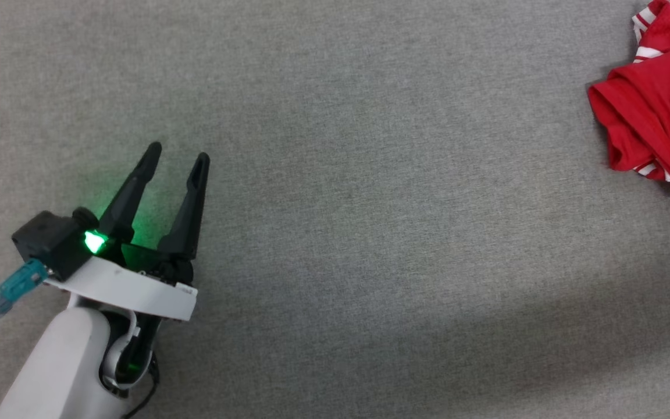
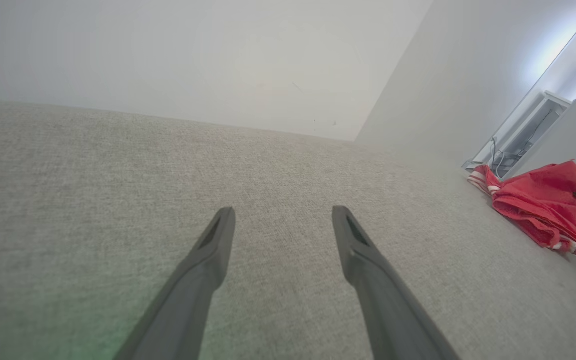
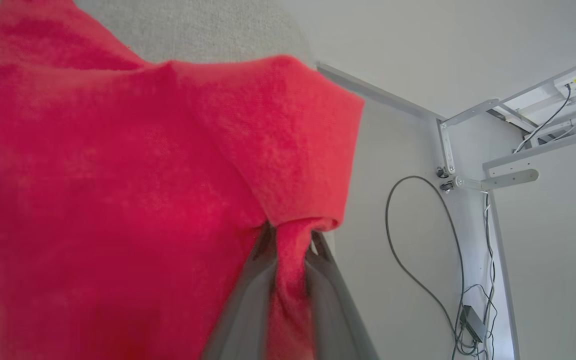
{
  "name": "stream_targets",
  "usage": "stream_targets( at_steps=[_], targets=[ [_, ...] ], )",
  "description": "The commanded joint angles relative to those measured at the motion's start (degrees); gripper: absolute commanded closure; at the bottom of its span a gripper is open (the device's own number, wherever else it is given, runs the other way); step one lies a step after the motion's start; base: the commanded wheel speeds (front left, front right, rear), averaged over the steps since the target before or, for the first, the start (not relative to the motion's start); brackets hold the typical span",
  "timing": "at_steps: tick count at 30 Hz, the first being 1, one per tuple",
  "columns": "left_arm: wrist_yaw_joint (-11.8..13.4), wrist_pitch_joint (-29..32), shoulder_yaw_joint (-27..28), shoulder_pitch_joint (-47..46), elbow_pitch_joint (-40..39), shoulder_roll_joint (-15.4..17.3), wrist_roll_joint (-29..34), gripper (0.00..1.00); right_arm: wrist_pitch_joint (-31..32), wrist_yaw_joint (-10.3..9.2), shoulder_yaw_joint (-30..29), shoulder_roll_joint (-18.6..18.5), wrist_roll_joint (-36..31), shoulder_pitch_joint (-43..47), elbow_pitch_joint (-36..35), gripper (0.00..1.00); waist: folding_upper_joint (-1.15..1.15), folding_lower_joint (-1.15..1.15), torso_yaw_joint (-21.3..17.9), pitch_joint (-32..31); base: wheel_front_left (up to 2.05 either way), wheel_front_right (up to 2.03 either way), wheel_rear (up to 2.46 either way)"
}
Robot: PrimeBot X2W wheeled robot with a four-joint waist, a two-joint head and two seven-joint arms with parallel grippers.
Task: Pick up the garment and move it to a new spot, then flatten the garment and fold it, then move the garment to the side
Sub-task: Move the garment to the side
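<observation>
A: Left gripper [image 1: 178, 151], state?
B: Fingers are spread wide and nothing is held. It is seen over the bare grey counter [image 1: 370, 244], with a green light [image 1: 94, 241] lit at its base.
A: Garment [image 1: 655, 110], where?
B: It is placed far to the right of the left gripper and well apart from it. It is crumpled, the red body is bunched, and white striped sleeve trim is seen at two edges.
A: Right gripper [image 3: 293, 235]?
B: It is narrowed on a twisted red fold of the garment, and the fabric is pinched between both fingers.
A: Lifted or lying?
B: In the left wrist view part of it is seen lying on the counter. The pinched fold is raised.
</observation>
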Motion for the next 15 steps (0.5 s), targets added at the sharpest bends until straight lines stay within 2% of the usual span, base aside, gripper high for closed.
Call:
stream_targets(
  at_steps=[1, 3, 4, 6, 9, 10, 11, 12, 15],
  targets=[
    [0.0, 0.1, 0.1, -0.4, 0.1, 0.2, -0.4, 0.00, -0.4, -0.09, -0.1, 0.4, -0.4, -0.7, 0.4, 1.00, 0.00, 0.00, 0.1, 0.1, 0.00, 0.00, 0.00],
    [0.0, 0.1, 0.0, -0.3, 0.3, 0.2, -0.4, 0.00, -1.0, -0.09, 0.2, 1.0, -0.8, -1.3, 1.7, 1.00, 0.00, 0.00, 0.3, 0.1, 0.00, 0.00, 0.00],
    [0.0, 0.1, -0.1, -0.3, 0.3, 0.2, -0.4, 0.00, -1.4, -0.09, 0.3, 1.2, -1.0, -1.5, 2.2, 0.93, 0.00, 0.00, 0.4, 0.0, 0.00, 0.00, 0.00],
    [0.0, 0.1, -0.2, -0.4, 0.6, 0.1, -0.5, 0.00, -2.3, -0.09, 0.7, 1.6, -1.6, -1.9, 3.0, 0.63, 0.00, 0.00, 0.6, -0.3, 0.00, 0.00, 0.00],
    [0.0, 0.1, -0.1, -0.2, 0.8, -0.2, -0.3, 0.00, -3.1, -0.09, 1.3, 2.0, -2.0, -2.5, 4.1, 0.53, 0.00, 0.00, 0.9, -1.2, 0.00, 0.00, 0.00],
    [0.0, 0.1, 0.0, -0.1, 1.0, -0.3, -0.2, 0.00, -3.5, -0.09, 1.4, 2.0, -2.0, -2.8, 4.4, 0.39, 0.00, 0.00, 1.0, -1.6, 0.00, 0.00, 0.00],
    [0.0, 0.1, 0.0, 0.1, 1.1, -0.4, -0.1, 0.00, -3.8, -0.09, 1.6, 2.1, -2.0, -3.0, 4.8, 0.16, 0.00, 0.00, 1.1, -1.9, 0.00, 0.00, 0.00],
    [0.0, 0.1, 0.1, 0.3, 1.3, -0.5, 0.0, 0.00, -4.1, -0.09, 1.7, 2.3, -1.9, -3.0, 5.1, 0.00, 0.00, 0.00, 1.3, -2.4, 0.00, 0.00, 0.00],
    [0.0, 0.1, 0.3, 0.8, 1.6, -1.0, 0.3, 0.00, -4.9, -0.09, 1.8, 2.5, -1.4, -3.4, 6.1, 0.00, 0.00, 0.00, 1.7, -4.1, 0.00, 0.00, 0.00]
  ],
)
